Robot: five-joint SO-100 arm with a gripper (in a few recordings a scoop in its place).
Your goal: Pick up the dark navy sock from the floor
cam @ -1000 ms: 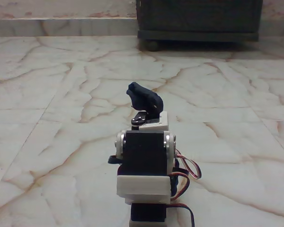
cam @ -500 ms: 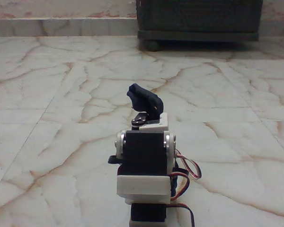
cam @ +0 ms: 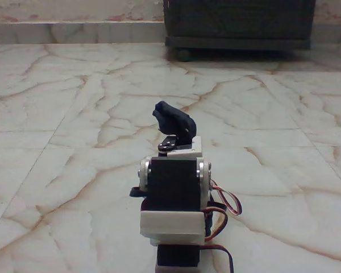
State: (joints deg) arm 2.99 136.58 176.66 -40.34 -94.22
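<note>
While the arm (cam: 173, 199) blocks the fixed view, the sock (cam: 173, 119) sits bunched just past its tip, low over the floor (cam: 57, 114) | fingers' state: shut | lift unconfirmed; raising clear may remain.

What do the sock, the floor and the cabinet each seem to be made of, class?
Sock: soft dark navy cloth, matte and lumpy. Floor: glossy cream marble-like tiles, with reddish-brown veins and thin grout lines. Cabinet: probably dark wood, dull finish, though too shadowed to confirm.
</note>
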